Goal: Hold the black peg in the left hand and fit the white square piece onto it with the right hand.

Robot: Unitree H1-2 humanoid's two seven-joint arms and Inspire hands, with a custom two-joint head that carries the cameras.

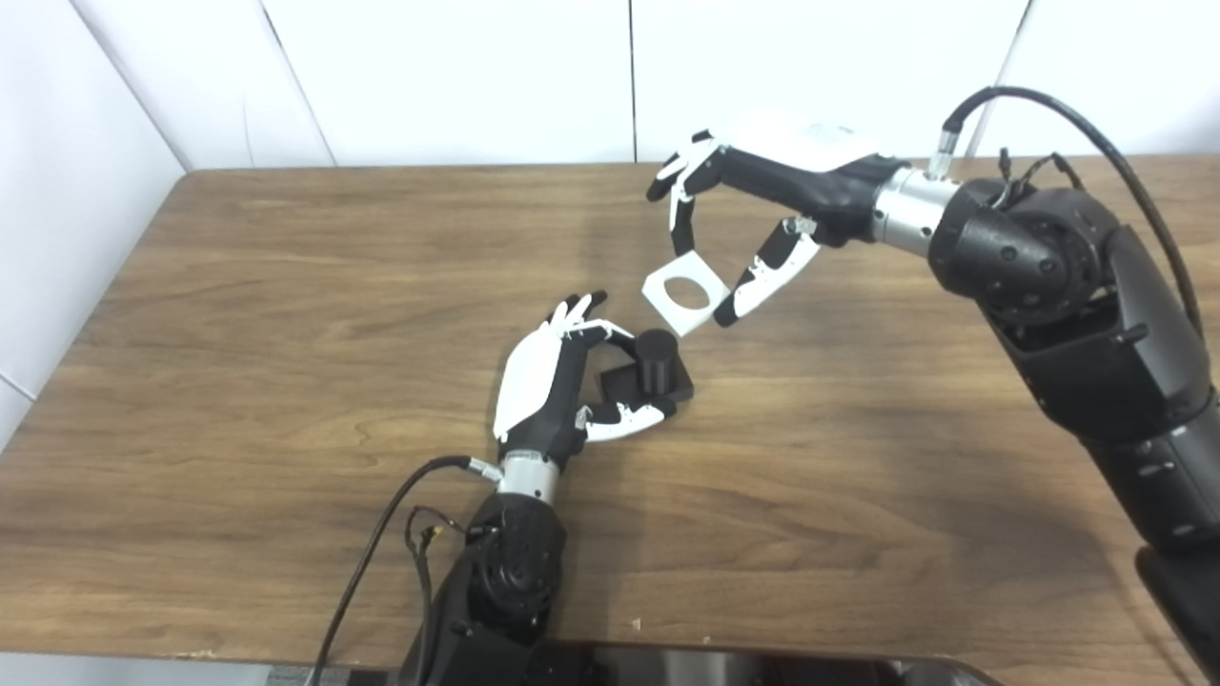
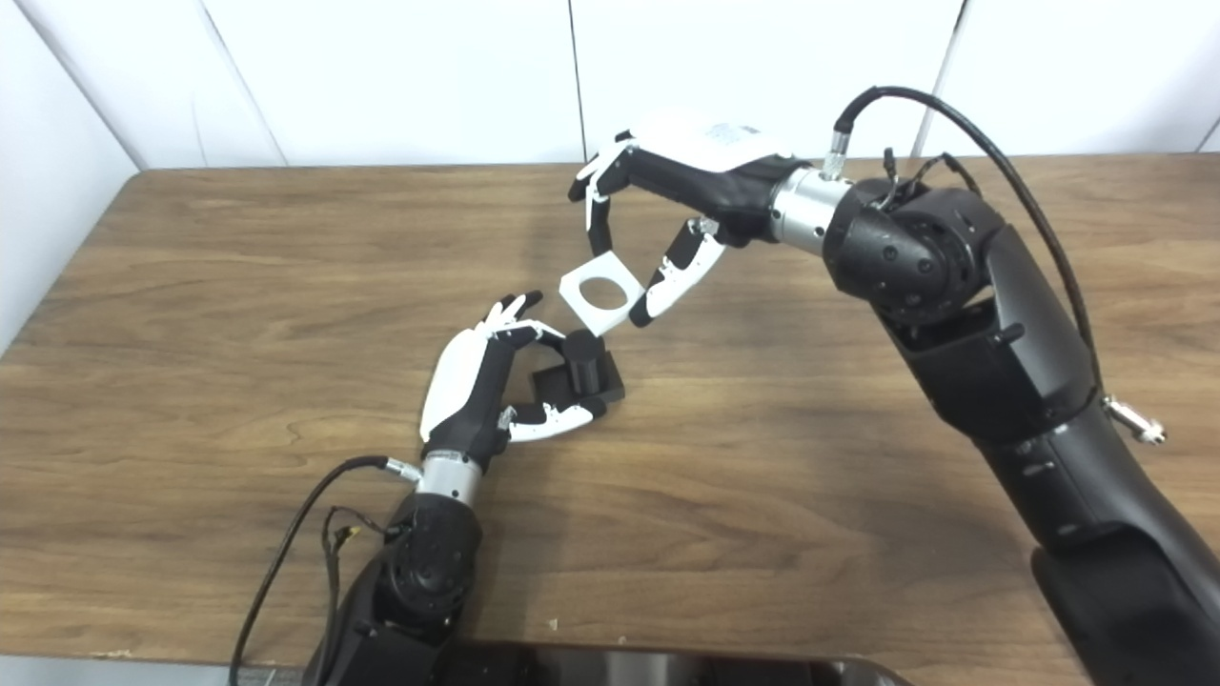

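Resting on a brown wood-grain table (image 1: 286, 314), my left hand (image 1: 558, 386) is curled around the black peg (image 1: 656, 360), fingers (image 1: 581, 314) on its far side and thumb (image 1: 629, 419) along its near side, so the peg's square base sits pinched between them on the tabletop with the round post standing upright. Just beyond that hand and a little toward my right, my right hand (image 1: 753, 205) hangs above the surface and pinches the white square piece (image 1: 684, 293) between its fingers (image 1: 681, 224) at the upper corner and its thumb (image 1: 762, 276) at the corner nearest my right arm. The piece is tilted, its round hole facing up and toward me, and its lowest corner hangs just above and beside the top of the post; I cannot tell whether the two touch. The hole is not around the post. Under both hands the tabletop shows streaked grain with darker bands, and a soft shadow lies on the wood beneath the right hand and arm. A small pale speck (image 1: 636, 624) lies on the table close to the near edge, beside my left forearm. Past the far edge of the table, beyond my right hand, stands a white panelled wall (image 1: 457, 76) with thin dark vertical seams, and another white wall (image 1: 57, 191) closes the side nearest my left hand. A black cable (image 1: 1067, 110) arcs over my right wrist, and another (image 1: 367, 562) loops beside my left forearm.
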